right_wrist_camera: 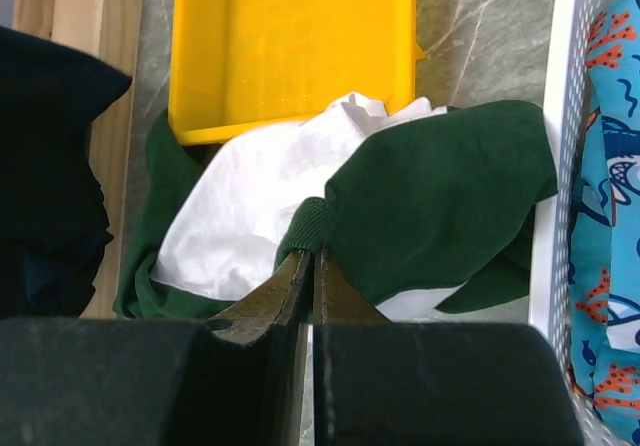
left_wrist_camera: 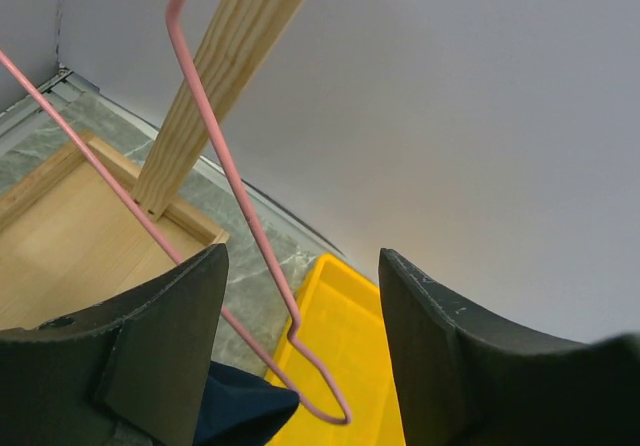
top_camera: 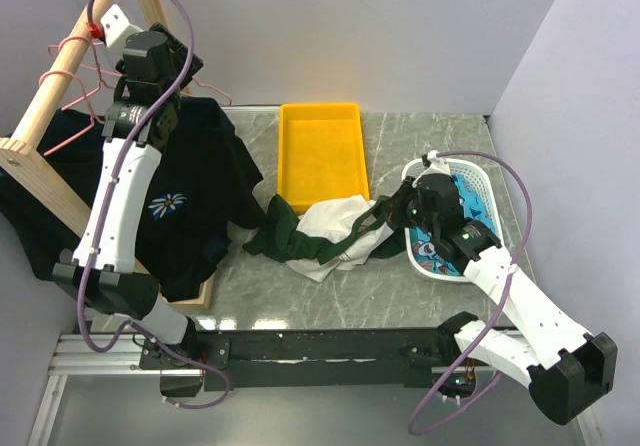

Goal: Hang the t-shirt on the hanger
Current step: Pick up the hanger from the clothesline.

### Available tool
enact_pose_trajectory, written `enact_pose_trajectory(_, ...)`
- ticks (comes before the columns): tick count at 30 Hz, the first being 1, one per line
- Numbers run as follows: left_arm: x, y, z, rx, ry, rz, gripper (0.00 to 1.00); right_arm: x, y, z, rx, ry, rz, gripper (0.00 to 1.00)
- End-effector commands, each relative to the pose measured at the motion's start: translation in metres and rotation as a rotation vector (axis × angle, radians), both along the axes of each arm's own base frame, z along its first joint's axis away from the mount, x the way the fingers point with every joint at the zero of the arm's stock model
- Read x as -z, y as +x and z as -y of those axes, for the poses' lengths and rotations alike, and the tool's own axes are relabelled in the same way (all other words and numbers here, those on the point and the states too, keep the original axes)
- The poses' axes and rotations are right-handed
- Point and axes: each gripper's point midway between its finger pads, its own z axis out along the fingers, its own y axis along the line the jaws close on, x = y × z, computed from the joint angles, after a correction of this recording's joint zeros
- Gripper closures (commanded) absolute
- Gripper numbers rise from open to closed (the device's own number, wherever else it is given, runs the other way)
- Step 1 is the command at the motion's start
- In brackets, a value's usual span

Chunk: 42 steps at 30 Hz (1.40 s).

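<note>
So, the task is barely started by my reading. My left end effector point(left_wrist_camera: 300, 301) is up at the wooden rail point(top_camera: 55, 86), released. The wire of the pink hanger point(left_wrist_camera: 215, 136) runs between its parted fingers and, as far as I can tell, touches neither. My right end effector point(right_wrist_camera: 312, 266) is clenched on a ribbed green edge of the t-shirt point(right_wrist_camera: 440, 186). The shirt lies crumpled on the counter point(top_camera: 400, 286) just ahead of it, with the yellow tray point(right_wrist_camera: 290, 36) beyond. Left to do: grasp the hanger, bring it down, and thread it into the shirt.
</note>
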Motion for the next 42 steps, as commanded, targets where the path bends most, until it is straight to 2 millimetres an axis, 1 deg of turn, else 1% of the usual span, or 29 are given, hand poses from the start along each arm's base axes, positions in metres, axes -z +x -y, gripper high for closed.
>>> enact_pose_trajectory(1, -0.011, 0.012, -0.009, -0.072, -0.046, 0.066, 0.34, -0.023, 0.010, -0.005, -0.008, 0.030, 0.069, 0.92)
enact_pose_trajectory(6, -0.006, 0.018, -0.011, -0.094, -0.061, 0.075, 0.35, -0.025, 0.011, -0.007, -0.017, 0.030, 0.070, 0.92)
enact_pose_trajectory(10, -0.007, 0.024, -0.009, -0.096, -0.083, 0.089, 0.37, -0.028, 0.012, -0.008, -0.021, 0.036, 0.076, 0.92)
enact_pose_trajectory(14, 0.004, 0.033, -0.006, -0.097, -0.116, 0.083, 0.42, -0.027, 0.013, -0.010, -0.030, 0.033, 0.075, 0.92)
enact_pose_trajectory(16, 0.008, 0.036, -0.005, -0.104, -0.126, 0.077, 0.46, -0.027, 0.014, -0.011, -0.035, 0.031, 0.071, 0.92)
enact_pose_trajectory(18, 0.009, 0.037, -0.005, -0.111, -0.125, 0.080, 0.49, -0.027, 0.014, -0.013, -0.040, 0.031, 0.064, 0.92)
enact_pose_trajectory(20, 0.010, 0.038, -0.003, -0.102, -0.128, 0.088, 0.56, -0.030, 0.015, -0.014, -0.045, 0.033, 0.068, 0.92)
enact_pose_trajectory(21, 0.008, 0.037, -0.002, -0.100, -0.130, 0.095, 0.62, -0.032, 0.014, -0.013, -0.041, 0.036, 0.072, 0.92)
enact_pose_trajectory(23, 0.008, 0.036, -0.002, -0.092, -0.124, 0.101, 0.68, -0.034, 0.013, -0.012, -0.039, 0.035, 0.078, 0.92)
enact_pose_trajectory(24, 0.005, 0.035, -0.002, -0.091, -0.123, 0.109, 0.76, -0.035, 0.012, -0.011, -0.037, 0.035, 0.081, 0.92)
enact_pose_trajectory(29, 0.000, 0.033, 0.006, -0.048, -0.122, 0.119, 0.91, -0.035, 0.011, -0.010, -0.035, 0.031, 0.079, 0.92)
enact_pose_trajectory(33, -0.005, 0.030, 0.012, -0.031, -0.116, 0.134, 0.96, -0.037, 0.012, -0.008, -0.031, 0.026, 0.083, 0.92)
enact_pose_trajectory(36, -0.009, 0.027, 0.015, -0.015, -0.105, 0.139, 0.99, -0.037, 0.012, -0.008, -0.029, 0.025, 0.080, 0.92)
enact_pose_trajectory(42, -0.020, 0.018, 0.027, 0.023, -0.094, 0.162, 0.99, -0.043, 0.013, -0.008, -0.029, 0.024, 0.087, 0.92)
